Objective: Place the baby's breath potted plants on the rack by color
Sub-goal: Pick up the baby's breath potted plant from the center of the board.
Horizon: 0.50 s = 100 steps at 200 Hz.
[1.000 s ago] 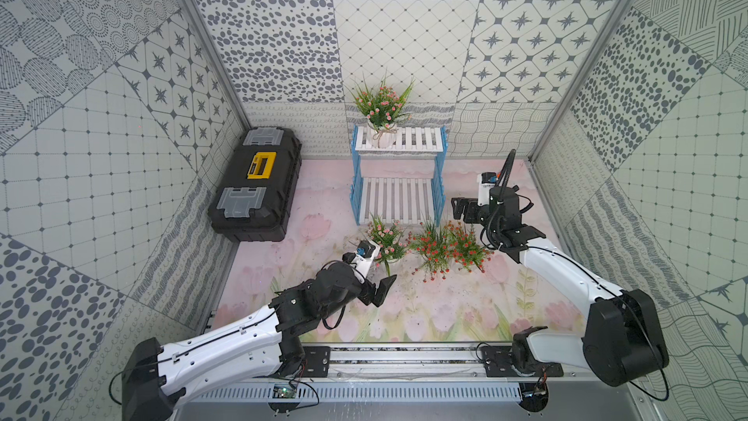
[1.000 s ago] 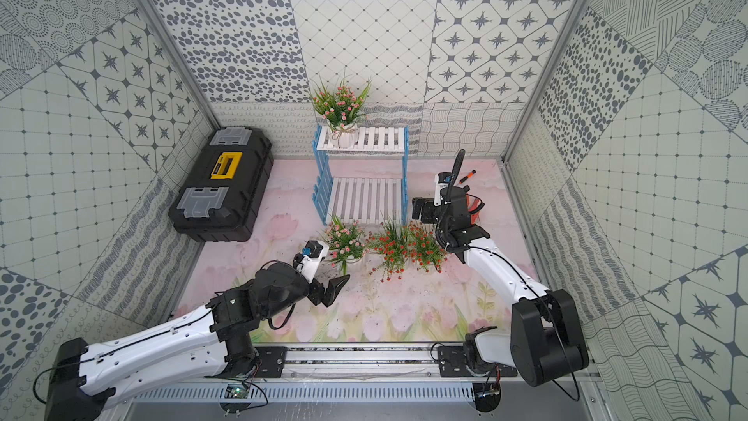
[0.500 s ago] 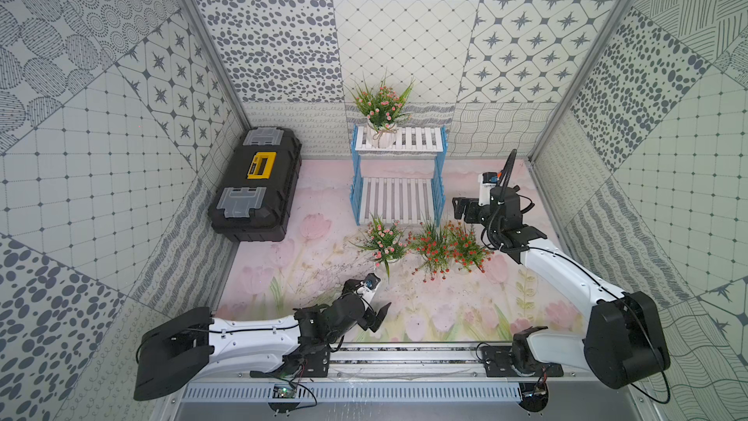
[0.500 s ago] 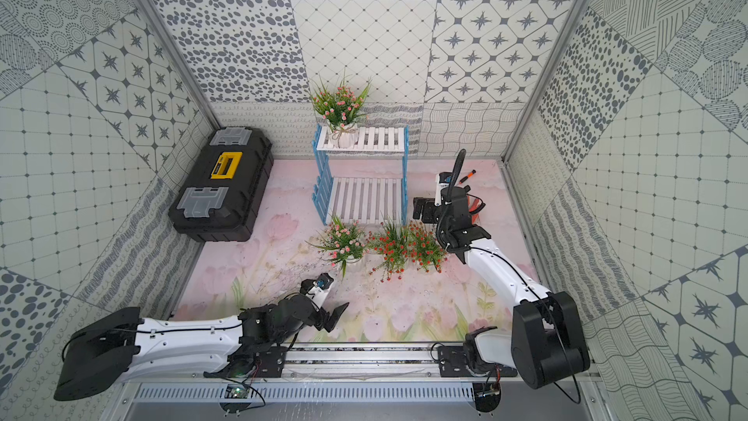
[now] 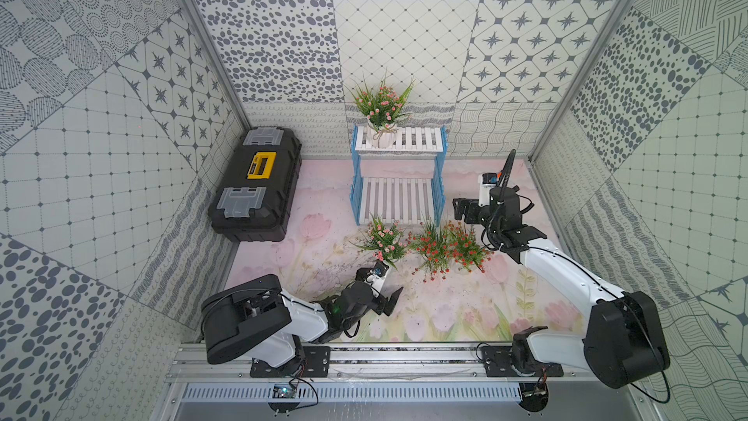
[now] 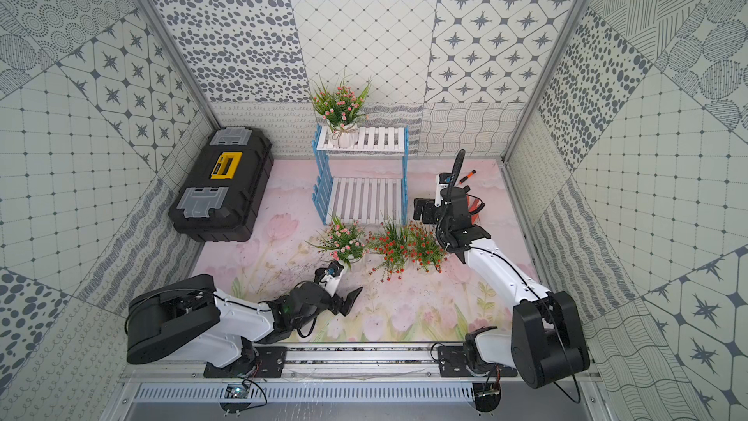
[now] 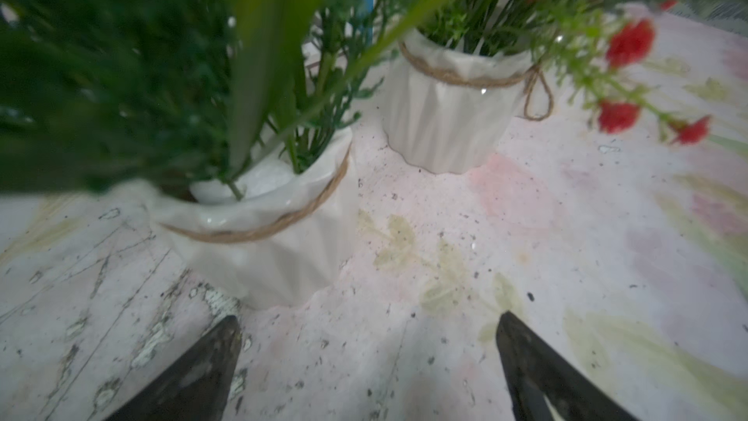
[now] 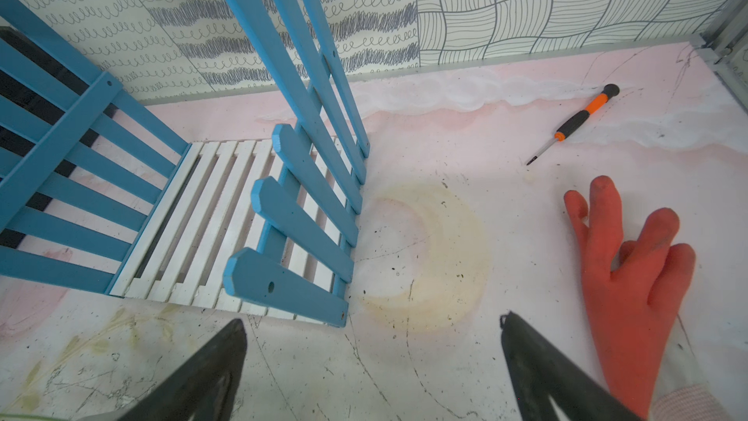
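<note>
Gaping empty in both top views: left gripper (image 5: 380, 287), pink plant (image 5: 382, 238) just ahead; second pink plant (image 5: 380, 109) on rack (image 5: 398, 200) top shelf. Left wrist: pink plant just beyond one finger. Right wrist: right gripper (image 8: 372, 317) wide open, empty, rack ahead.

The white-and-black left arm (image 5: 299, 317) lay folded low, well in front of the light blue and white slatted two-tier rack (image 5: 413, 141), its forearm reaching toward the rack. The left tool (image 5: 379, 287) sat low with its dark fingers (image 7: 194, 374) spread wide and nothing between them. The right arm (image 5: 566, 273) stretched forward to the rack's right side. The right tool (image 5: 459, 210) pointed at the rack's lower shelf, jaws wide apart and empty.
</note>
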Available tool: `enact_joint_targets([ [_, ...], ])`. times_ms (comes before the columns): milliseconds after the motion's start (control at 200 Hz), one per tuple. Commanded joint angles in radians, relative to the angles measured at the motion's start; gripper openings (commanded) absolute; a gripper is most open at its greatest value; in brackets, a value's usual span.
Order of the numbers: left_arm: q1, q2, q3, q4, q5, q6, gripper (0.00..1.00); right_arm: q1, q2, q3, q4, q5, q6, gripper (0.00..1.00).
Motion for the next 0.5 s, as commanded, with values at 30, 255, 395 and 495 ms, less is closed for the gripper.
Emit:
enact_joint_targets([
  [30,0.024,0.011,0.023,0.232,0.01,0.089,0.98,0.007,0.004,0.02,0.008,0.016,-0.018,0.98],
  [255,0.088,0.125,0.036,0.36,0.109,0.074,0.98,0.01,0.019,0.029,0.006,0.006,-0.012,0.98],
  [395,0.089,0.201,0.071,0.434,0.123,0.105,0.98,0.015,0.037,0.04,-0.002,0.007,-0.014,0.98],
  [495,0.089,0.202,0.082,0.435,0.128,0.1,0.98,0.02,0.04,0.041,-0.003,0.015,-0.022,0.98],
])
